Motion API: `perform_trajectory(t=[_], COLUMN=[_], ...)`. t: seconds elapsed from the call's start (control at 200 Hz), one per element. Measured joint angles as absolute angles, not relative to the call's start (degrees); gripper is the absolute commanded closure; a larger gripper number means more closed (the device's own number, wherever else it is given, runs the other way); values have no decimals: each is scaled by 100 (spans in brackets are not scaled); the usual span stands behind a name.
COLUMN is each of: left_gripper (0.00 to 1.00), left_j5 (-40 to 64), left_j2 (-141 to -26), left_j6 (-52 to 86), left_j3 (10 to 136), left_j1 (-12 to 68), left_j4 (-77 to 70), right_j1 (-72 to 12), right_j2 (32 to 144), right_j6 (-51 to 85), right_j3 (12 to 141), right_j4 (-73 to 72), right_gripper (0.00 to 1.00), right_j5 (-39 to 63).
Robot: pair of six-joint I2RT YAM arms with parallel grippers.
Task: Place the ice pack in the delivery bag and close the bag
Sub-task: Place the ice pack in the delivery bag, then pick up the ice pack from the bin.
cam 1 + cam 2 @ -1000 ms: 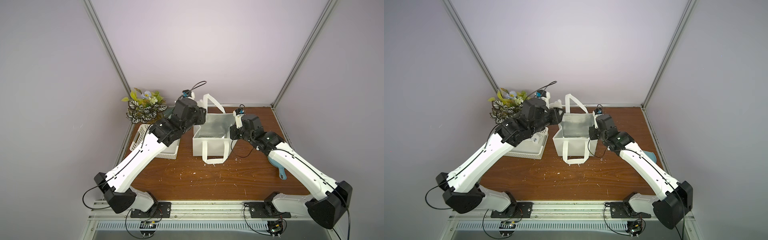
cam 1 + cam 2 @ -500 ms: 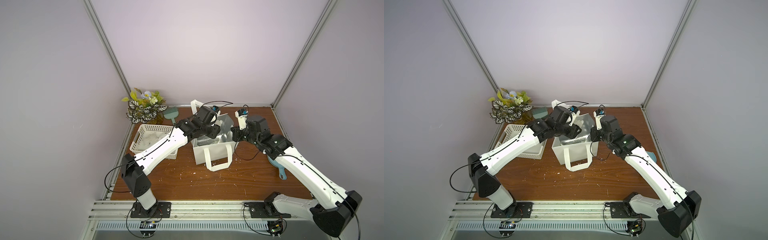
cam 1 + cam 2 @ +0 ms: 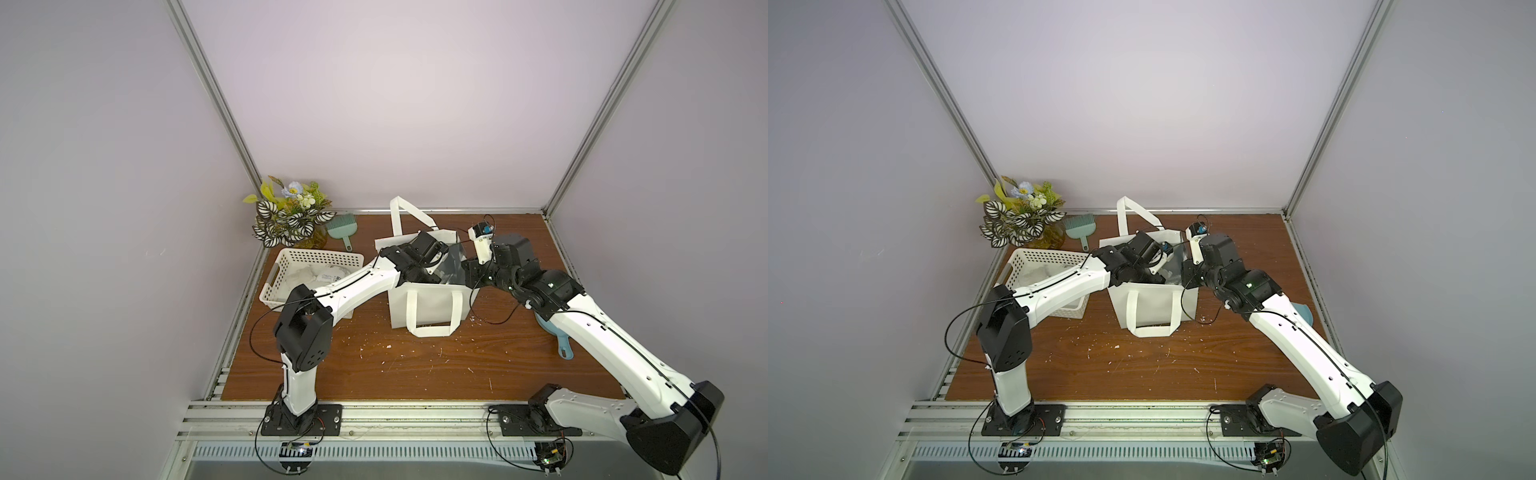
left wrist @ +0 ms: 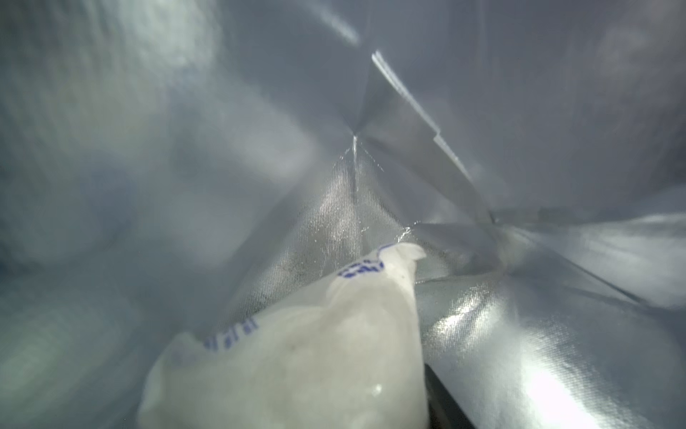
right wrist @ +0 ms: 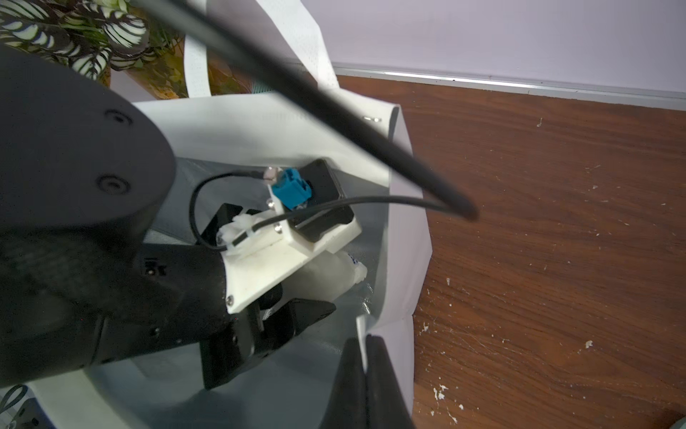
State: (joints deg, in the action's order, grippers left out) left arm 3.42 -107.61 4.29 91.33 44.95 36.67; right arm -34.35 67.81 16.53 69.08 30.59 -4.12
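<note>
Only wrist views show the ice pack (image 4: 297,353), seemingly gripped by left fingers (image 5: 312,310) inside the delivery bag (image 3: 428,303) (right fingers (image 5: 347,386) pinch its rim), deeper than before.

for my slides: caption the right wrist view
Right gripper pinches the delivery bag at its rim while left gripper holds the ice pack inside.

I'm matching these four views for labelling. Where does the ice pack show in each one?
Both top views: not visible; the left arm blocks the delivery bag mouth.
Left wrist: the ice pack fills the picture's lower middle, against foil lining.
Right wrist: near the picture's centre, poking out beneath the left arm's white camera mount.
Shared landmark: the delivery bag's silver foil lining, visible in every view.
</note>
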Motion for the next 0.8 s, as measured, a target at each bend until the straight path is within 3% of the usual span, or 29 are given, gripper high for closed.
perform_trajectory(t=[0.055, 0.19, 0.601, 0.801], left_gripper=[26, 15, 4, 0], left_j5=[325, 252, -242, -537], left_j2=[-10739, -10580, -8873, -7996], left_j6=[412, 425, 781, 1616], left_j3=[9133, 9201, 9544, 9317], left_j1=[4495, 4495, 4401, 3422], left_j4=[3660, 3645, 3564, 3461], right_j1=[-3435, -3435, -3433, -3433], right_j2=[6781, 6781, 6888, 6967], right_j6=[1653, 1653, 1658, 1656], right_j3=[6908, 6908, 6908, 6908], right_j4=[3059, 3024, 2978, 2908], right_gripper=[100, 100, 100, 100], right_j5=[-414, -416, -425, -421])
